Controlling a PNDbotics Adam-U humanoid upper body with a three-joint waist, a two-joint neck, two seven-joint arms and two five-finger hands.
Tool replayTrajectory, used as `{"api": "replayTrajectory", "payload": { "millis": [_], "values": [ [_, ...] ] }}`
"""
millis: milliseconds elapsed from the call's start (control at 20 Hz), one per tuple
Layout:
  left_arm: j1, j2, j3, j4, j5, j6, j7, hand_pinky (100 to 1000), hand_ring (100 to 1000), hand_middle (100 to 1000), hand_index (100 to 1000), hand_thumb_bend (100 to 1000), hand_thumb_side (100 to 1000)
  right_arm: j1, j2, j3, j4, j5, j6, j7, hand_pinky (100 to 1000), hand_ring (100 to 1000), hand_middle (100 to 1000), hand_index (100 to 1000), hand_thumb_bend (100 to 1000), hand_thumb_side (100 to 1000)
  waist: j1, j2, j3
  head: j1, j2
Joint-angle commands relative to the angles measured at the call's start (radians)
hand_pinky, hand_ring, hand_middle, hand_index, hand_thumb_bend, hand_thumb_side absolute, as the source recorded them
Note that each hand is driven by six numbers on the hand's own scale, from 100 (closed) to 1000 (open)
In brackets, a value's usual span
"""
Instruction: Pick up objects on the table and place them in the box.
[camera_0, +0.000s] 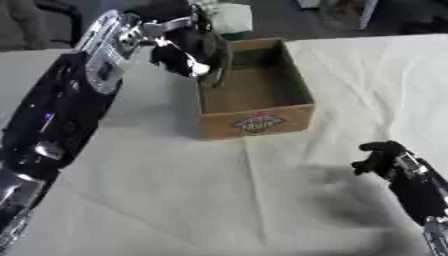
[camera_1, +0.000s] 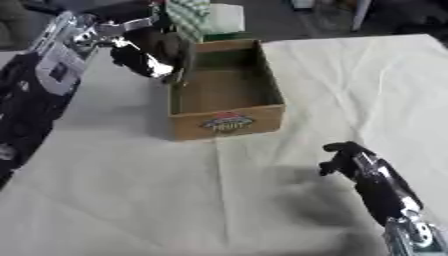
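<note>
Taking the cardboard box (camera_0: 254, 95) as our landmark, we find the left hand (camera_0: 188, 52) raised at its far left corner, fingers curled around a dark grey object. We judge the item is not yet over the opening; if the fingers let go here, it could strike the left wall or the far rim and drop outside onto the white cloth (camera_0: 175, 200). The hand's own fingers hang close to the left wall, so a careless descent might nudge the box askew. The inside of the box looks bare. Well in front of the box and to its right, the right hand (camera_1: 346, 157) hovers over the cloth, fingers curled and holding nothing.
</note>
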Motion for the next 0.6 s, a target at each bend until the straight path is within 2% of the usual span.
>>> {"api": "replayTrajectory", "payload": {
  "millis": [50,350,600],
  "values": [
    [-0.051,-0.028,0.025,0.073,-0.08,-0.03,0.03,612,408,371,554,100,182,-0.021,-0.002,0.006,-0.013,-0.003,-0.001,0.012,748,527,408,727,100,856,-0.003,-0.01,-0.012,0.012,-0.02],
    [-0.071,-0.092,0.06,0.195,-0.217,-0.038,0.144,620,438,408,575,100,172,-0.032,0.003,0.011,-0.015,-0.008,-0.001,0.018,748,527,408,727,100,853,-0.003,-0.001,-0.048,0.021,-0.03],
    [-0.068,-0.115,0.086,0.253,-0.302,-0.001,0.276,622,451,422,585,100,162,-0.039,0.006,0.015,-0.017,-0.012,-0.001,0.023,748,527,408,727,100,850,-0.003,0.002,-0.068,0.027,-0.037]
  ]
}}
